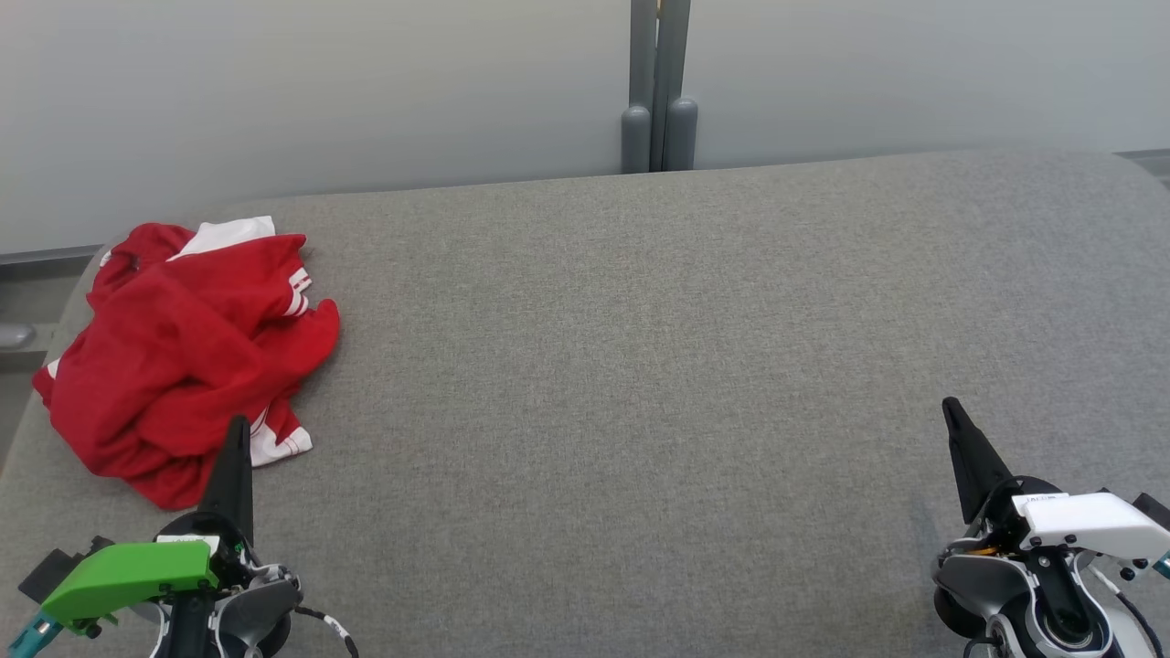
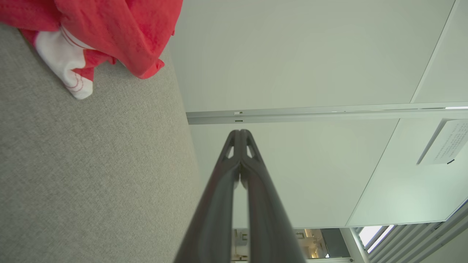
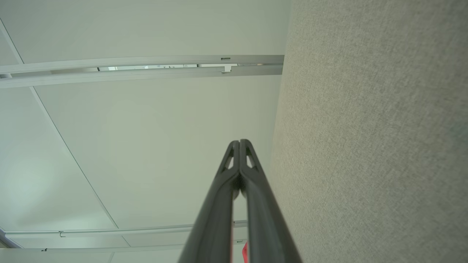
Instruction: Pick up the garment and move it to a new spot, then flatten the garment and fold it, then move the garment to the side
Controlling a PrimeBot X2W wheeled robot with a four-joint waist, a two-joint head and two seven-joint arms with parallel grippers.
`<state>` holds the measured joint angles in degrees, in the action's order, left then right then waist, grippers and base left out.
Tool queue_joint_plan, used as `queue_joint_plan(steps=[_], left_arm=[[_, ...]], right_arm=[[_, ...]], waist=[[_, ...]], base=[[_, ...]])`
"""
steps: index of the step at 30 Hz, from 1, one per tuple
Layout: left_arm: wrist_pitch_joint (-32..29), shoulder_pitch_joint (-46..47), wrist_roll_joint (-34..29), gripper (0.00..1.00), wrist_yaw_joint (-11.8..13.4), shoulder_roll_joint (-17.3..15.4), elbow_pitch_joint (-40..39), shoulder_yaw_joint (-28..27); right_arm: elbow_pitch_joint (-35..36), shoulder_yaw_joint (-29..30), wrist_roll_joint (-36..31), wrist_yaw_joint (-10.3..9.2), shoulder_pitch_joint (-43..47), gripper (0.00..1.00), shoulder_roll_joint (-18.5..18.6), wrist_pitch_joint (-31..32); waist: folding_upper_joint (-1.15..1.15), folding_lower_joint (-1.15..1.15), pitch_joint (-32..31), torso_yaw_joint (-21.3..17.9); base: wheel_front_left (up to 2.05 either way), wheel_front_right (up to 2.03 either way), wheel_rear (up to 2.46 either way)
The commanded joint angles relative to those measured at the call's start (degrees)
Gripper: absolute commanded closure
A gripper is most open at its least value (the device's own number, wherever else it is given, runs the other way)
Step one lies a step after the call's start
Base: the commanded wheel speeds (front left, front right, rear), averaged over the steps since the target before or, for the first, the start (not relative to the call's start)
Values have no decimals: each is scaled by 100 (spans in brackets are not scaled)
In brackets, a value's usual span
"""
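Red garment [image 1: 183, 347], white-trimmed, lies crumpled at the far left of the grey cushion [image 1: 640, 366], its folds hiding its shape. The left gripper [image 1: 239, 429], clenched on nothing, covers its near edge in the head view. The right gripper [image 1: 951, 408], also clenched empty, sits well apart.

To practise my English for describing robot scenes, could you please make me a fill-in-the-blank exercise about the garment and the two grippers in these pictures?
1. The crumpled garment is mostly ____ with white trim.
2. It lies on the grey padded surface, on the robot's ____ side.
3. The fingers of the left gripper and of the right gripper are both ____, holding nothing.
4. The gripper nearer to the garment is the ____ one.

Missing words: red; left; shut; left.
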<state>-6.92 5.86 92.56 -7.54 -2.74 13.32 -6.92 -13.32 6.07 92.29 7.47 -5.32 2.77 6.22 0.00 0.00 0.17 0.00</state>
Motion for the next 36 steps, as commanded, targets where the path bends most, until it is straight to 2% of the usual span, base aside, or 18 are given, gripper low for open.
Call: queue_joint_plan(steps=[1, 22, 23, 32, 36], left_arm=[[8, -66, -25, 100, 0, -23, 5, 8], [8, -67, -25, 100, 0, -23, 5, 8], [0, 0, 0, 0, 0, 0, 0, -1], [149, -74, 61, 0, 1, 9, -72, 99], [283, -117, -47, 0, 1, -20, -146, 181]], right_arm=[[10, -2, 47, 5, -46, 100, 27, 14], [10, -2, 47, 5, -47, 100, 27, 14], [0, 0, 0, 0, 0, 0, 0, 0], [63, -120, 53, 0, 61, 0, -12, -167], [128, -257, -176, 1, 65, 0, 40, -327]], waist=[[0, 0, 0, 0], [0, 0, 0, 0], [0, 0, 0, 0], [0, 0, 4, 3], [0, 0, 8, 1]], base=[[0, 0, 0], [0, 0, 0], [0, 0, 0], [0, 0, 0], [0, 0, 0]])
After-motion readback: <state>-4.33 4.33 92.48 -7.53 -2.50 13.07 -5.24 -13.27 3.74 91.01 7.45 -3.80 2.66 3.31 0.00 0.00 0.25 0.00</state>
